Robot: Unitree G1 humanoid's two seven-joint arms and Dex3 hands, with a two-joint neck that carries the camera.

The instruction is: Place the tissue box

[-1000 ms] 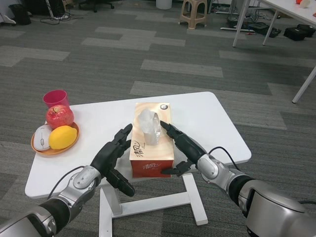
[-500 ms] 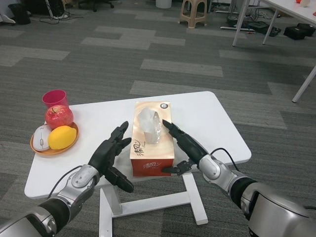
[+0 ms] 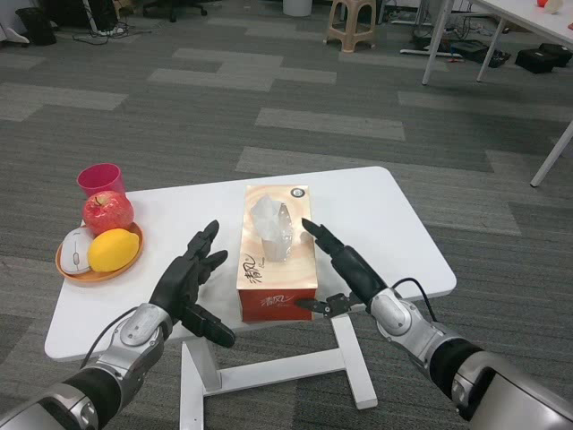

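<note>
Orange tissue box (image 3: 276, 260) at frame center, script unreadable; left hand (image 3: 186, 285) and right hand (image 3: 345, 269) splayed, nothing held.

One tissue box (image 3: 277, 252) sitting on bench (image 3: 385, 224). One tissue (image 3: 271, 229) sticking up from box. One plate (image 3: 94, 269) holding one apple (image 3: 108, 211), one lemon (image 3: 114, 249), one mouse (image 3: 77, 250). One pink cup (image 3: 100, 178) standing behind. Two hands showing: left hand (image 3: 186, 282), right hand (image 3: 345, 269). One stool (image 3: 351, 22) standing on floor.
</note>
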